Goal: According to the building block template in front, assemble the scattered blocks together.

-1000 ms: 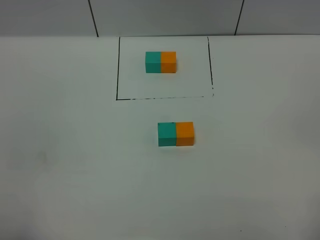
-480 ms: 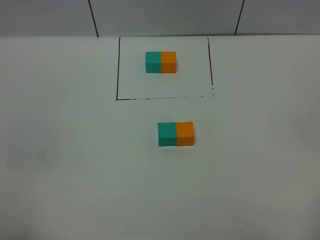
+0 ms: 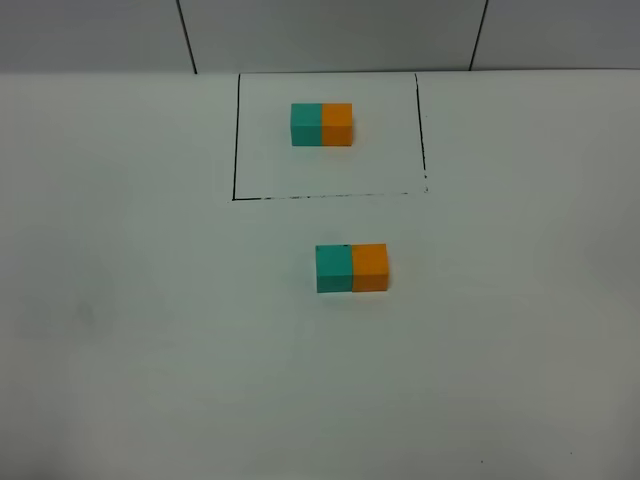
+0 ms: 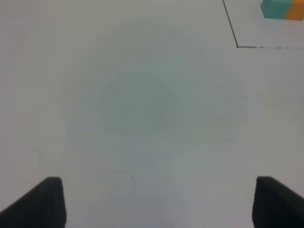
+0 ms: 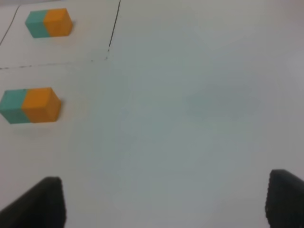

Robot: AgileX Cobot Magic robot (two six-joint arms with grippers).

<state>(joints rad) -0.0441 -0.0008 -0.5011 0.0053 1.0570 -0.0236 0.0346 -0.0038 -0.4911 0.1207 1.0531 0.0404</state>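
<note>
1. Left gripper (image 4: 156, 202): two dark fingertips at the edges of the left wrist view, spread wide apart, nothing between them; bare white table (image 4: 142, 109) beneath.
2. Right gripper (image 5: 164, 199): dark fingertips likewise at the edges of the right wrist view, spread fully, holding nothing, over bare table surface.
3. Neither gripper appears in the exterior high view; both stand well apart from the blocks.
4. Teal block (image 3: 333, 268): plain matte cube on the table, outside the outlined rectangle (image 3: 236, 150) and nearer the robot than its front line.
5. Orange block (image 3: 370, 267): same size, touching the teal block's right face, edges aligned, so the two form one bar. Both also show in the right wrist view, off to one side of the right gripper.
6. Building block template (image 3: 321, 124): small teal-left, orange-right bar lying inside the outlined rectangle, in its far half, near centre.
7. Outlined rectangle: thin black line drawn on the table; the template is its only content. The assembled pair repeats the template's colour order.
</note>
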